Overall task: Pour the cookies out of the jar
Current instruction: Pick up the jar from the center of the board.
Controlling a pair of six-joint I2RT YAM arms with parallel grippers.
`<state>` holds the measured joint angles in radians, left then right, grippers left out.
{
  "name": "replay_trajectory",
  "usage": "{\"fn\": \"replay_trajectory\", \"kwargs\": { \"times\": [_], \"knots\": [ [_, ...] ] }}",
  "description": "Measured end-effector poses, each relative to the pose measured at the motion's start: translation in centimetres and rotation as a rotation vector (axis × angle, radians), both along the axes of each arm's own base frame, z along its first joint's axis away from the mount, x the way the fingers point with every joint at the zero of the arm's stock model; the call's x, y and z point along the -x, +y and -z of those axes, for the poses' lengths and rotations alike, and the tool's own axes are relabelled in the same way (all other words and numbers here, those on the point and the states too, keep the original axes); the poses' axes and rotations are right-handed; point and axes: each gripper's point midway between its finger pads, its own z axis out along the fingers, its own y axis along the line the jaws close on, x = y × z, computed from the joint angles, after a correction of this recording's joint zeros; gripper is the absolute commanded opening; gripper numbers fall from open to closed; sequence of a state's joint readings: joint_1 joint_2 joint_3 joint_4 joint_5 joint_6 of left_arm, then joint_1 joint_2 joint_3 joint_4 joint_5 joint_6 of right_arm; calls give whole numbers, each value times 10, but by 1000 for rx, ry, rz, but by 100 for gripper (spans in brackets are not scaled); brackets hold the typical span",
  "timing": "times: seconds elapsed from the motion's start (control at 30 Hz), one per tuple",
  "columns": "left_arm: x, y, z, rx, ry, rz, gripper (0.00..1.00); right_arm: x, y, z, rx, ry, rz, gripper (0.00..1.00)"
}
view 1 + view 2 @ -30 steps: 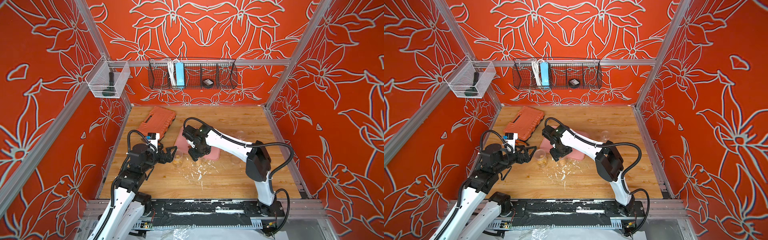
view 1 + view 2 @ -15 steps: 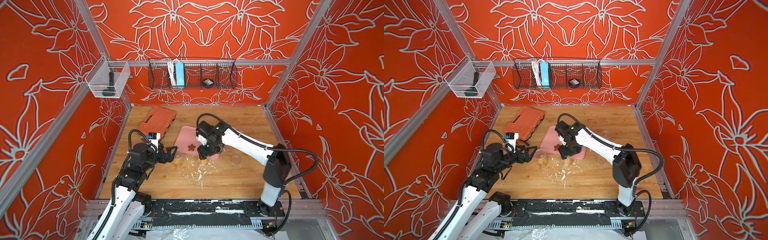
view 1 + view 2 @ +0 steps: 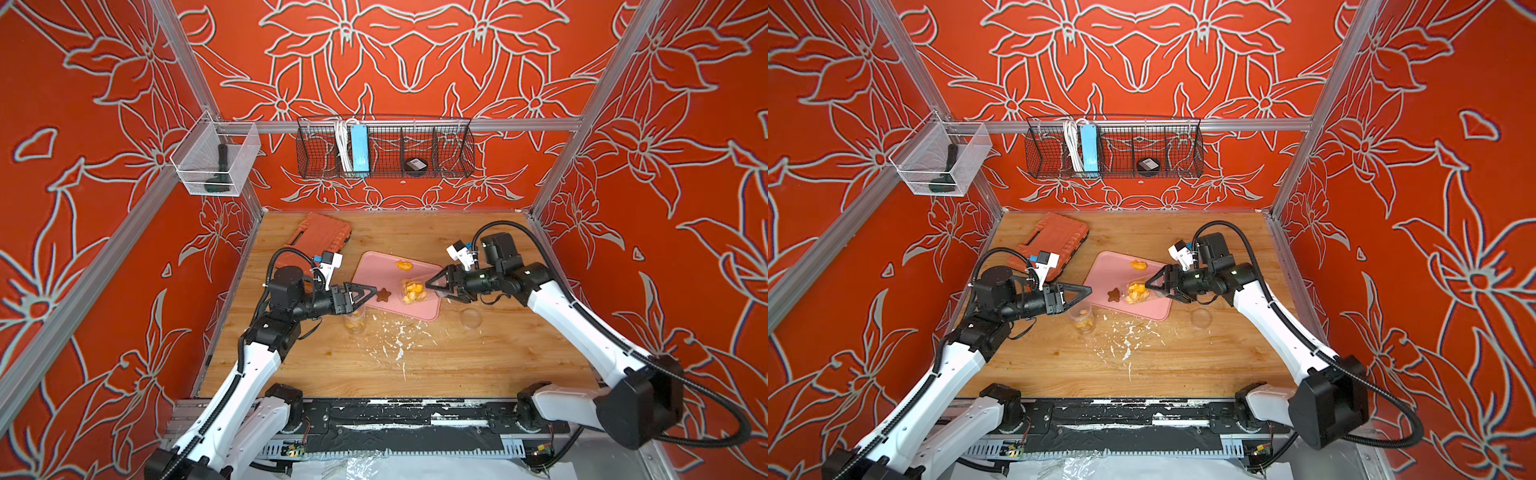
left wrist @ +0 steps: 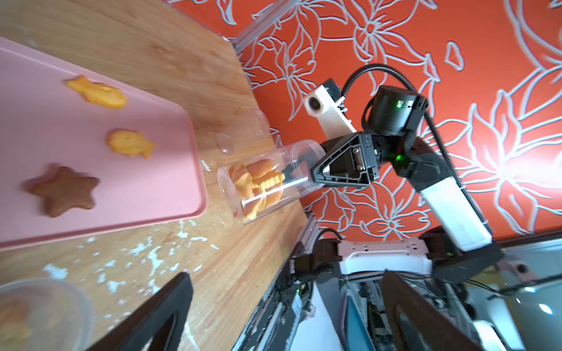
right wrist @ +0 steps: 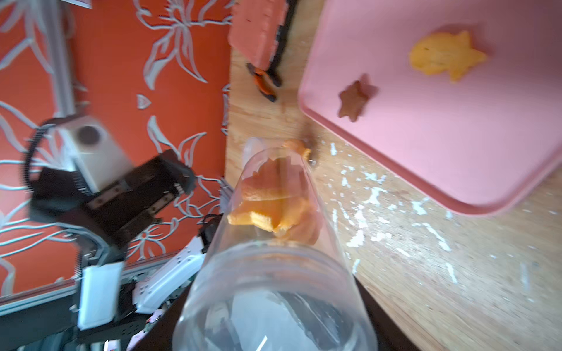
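At 11 o'clock on the counter (image 3: 478, 365) lies an orange tool case (image 3: 325, 237). The left arm (image 3: 257, 361) reaches in from 7 o'clock and its jaws stand wide apart with nothing between them, hanging above a small clear cup (image 3: 355, 322) that stands just off the 7 o'clock corner of the pink tray (image 3: 376, 270) and holds a few orange pieces. On the tray, a dark brown star (image 3: 383, 294) lies toward 8 o'clock and an orange fish (image 3: 404, 264) toward 12 o'clock. The jar (image 3: 415, 291) is in the air, lying on its side over the tray's 4 o'clock part in both top views, with its closed bottom turned to 9 o'clock. The cookies (image 4: 258, 182) are crowded inside it near the bottom. The right arm (image 3: 552, 307) comes in from 4 o'clock and its jaws are clamped on the jar's open end. White crumbs (image 3: 399, 347) are scattered at 6 o'clock from the tray, and a clear round lid (image 3: 471, 319) lies flat at its 4 o'clock.
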<state>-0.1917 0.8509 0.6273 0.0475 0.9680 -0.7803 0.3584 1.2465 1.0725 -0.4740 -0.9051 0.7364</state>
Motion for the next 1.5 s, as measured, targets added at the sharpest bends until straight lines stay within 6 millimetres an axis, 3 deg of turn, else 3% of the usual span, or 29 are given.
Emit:
{"fn": "replay_trajectory", "kwargs": {
  "times": [0.2,0.43,0.73,1.03,1.5],
  "knots": [
    [12,-10,-13,115,98,109,98,-4,13,-70,-251,-85,-35,58],
    [27,-24,-40,201,111,233,98,20,34,-102,-358,-110,-148,57],
    [35,-34,-68,248,91,309,98,63,66,-104,-376,-97,-320,57],
    [41,-37,-80,279,82,339,89,64,68,-101,-371,-105,-333,57],
    [39,-40,-76,279,115,341,82,62,68,-99,-360,-136,-330,57]
  ]
}}
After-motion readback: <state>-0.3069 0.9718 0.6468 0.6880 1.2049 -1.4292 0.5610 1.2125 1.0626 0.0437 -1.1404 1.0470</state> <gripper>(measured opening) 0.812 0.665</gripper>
